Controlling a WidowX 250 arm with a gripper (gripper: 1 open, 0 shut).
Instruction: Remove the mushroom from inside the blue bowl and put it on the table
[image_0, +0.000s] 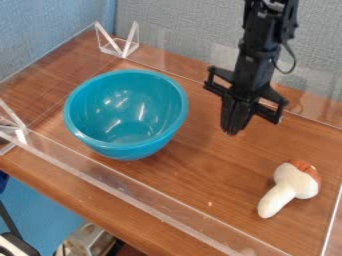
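Here, no readable writing shows on bowl (127, 112), mushroom (289, 188) or tool (234, 127).

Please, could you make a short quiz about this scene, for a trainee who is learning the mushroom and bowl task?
1. Multiple choice: Where is the mushroom?
a) Inside the bowl
b) On the table, outside the bowl
c) Held in the jaws
2. True or false: The blue bowl contains a second mushroom.
3. Fill in: The robot arm hangs over the ____.

Key: 1 b; 2 false; 3 table
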